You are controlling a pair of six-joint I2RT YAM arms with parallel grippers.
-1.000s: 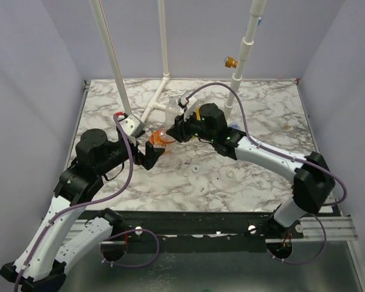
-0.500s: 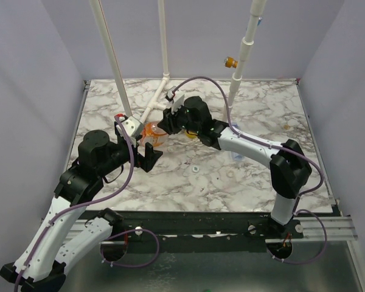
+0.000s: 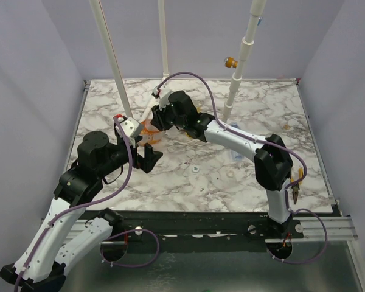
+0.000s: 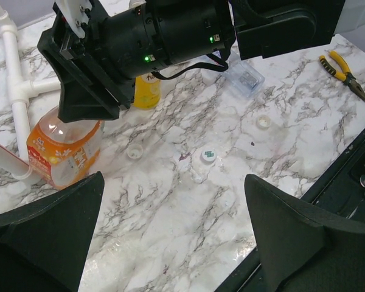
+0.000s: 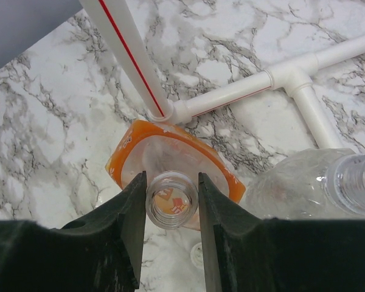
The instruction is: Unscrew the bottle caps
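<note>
- The left gripper [image 4: 173, 182] stands wide open, its 2 dark fingers [image 4: 55, 225] in the bottom corners.
- The right gripper [image 4: 88, 109] sits over the squat orange bottle [image 4: 61, 155], hiding its top.
- The slender yellow bottle [image 4: 147, 92] shows just beyond, partly behind the arm.
- 3 caps lie apart on the marble table [image 4: 170, 243]: a plain cap [image 4: 134, 152], a green-marked cap [image 4: 208, 155] and a third cap [image 4: 264, 121].
- Yellow-handled pliers [image 4: 344, 66] lie far right.

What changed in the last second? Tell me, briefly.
The right gripper, shut on the open neck of the squat orange bottle, carried it a little left and farther back, near the white pipe frame. The left gripper stayed open where it was; the loose caps did not move.
</note>
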